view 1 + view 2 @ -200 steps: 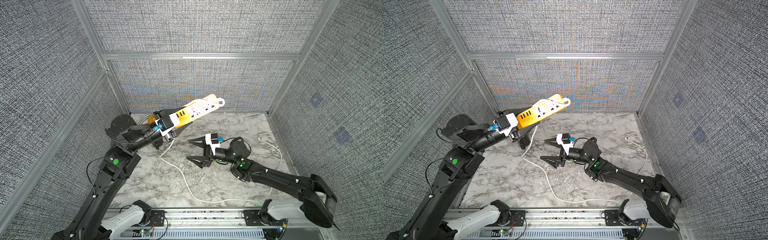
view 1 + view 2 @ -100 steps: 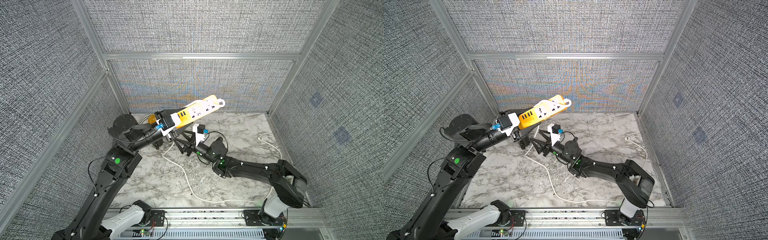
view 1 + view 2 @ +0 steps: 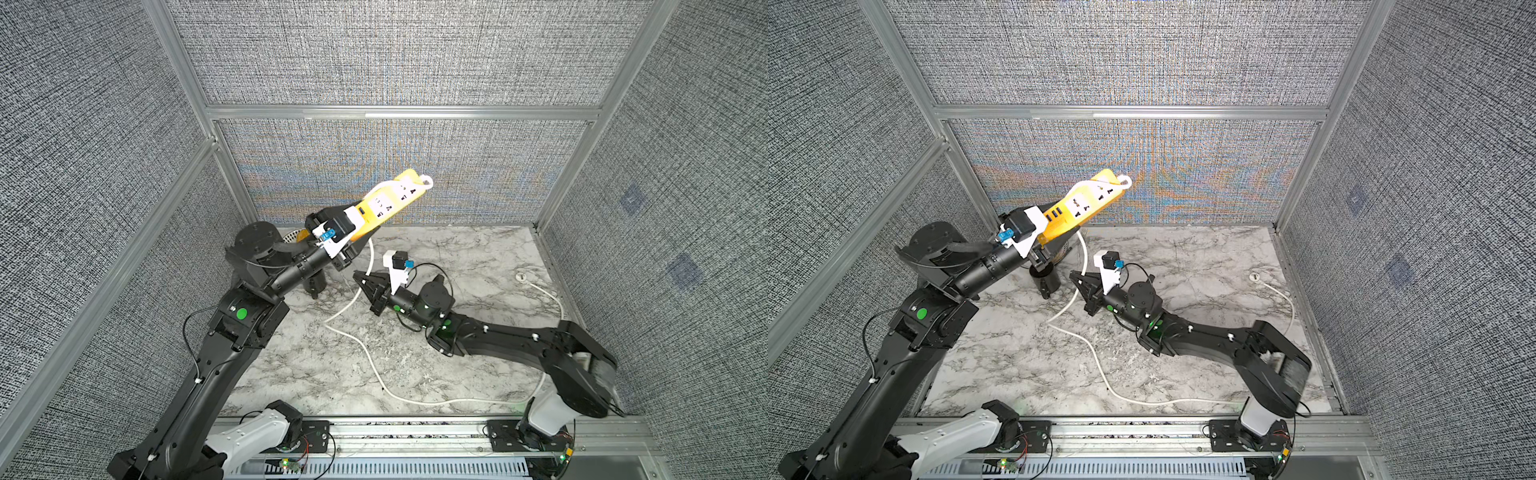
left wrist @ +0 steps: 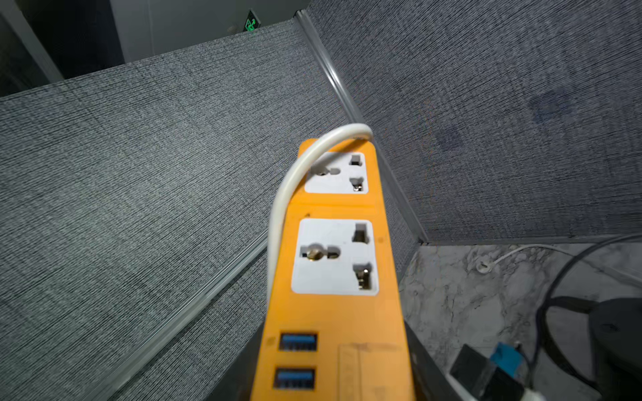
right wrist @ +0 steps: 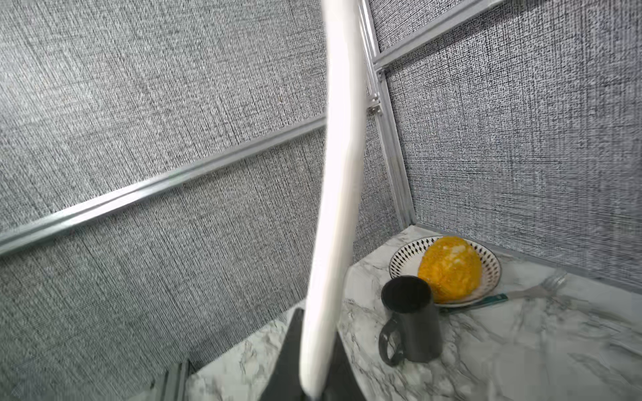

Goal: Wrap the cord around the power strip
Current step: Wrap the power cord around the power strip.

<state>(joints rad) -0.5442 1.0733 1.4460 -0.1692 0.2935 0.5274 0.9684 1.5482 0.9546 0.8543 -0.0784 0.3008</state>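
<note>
Holding the strip (image 3: pixel 390 203) up in the air, tilted toward the back wall, the left gripper (image 3: pixel 353 236) is clamped on its USB end in both top views, same as one second ago. The right gripper (image 3: pixel 360 281) was wide apart then and further right; now it is pinched on the cord (image 3: pixel 374 365) just below the strip. The rest of the cord lies on the table (image 3: pixel 478 257). In the left wrist view the cord (image 4: pixel 281 198) bends over the far end of the strip (image 4: pixel 333 312). In the right wrist view the cord (image 5: pixel 337 173) comes out between the closed fingers (image 5: pixel 286 350), with a mug (image 5: pixel 411 319) behind it.
</note>
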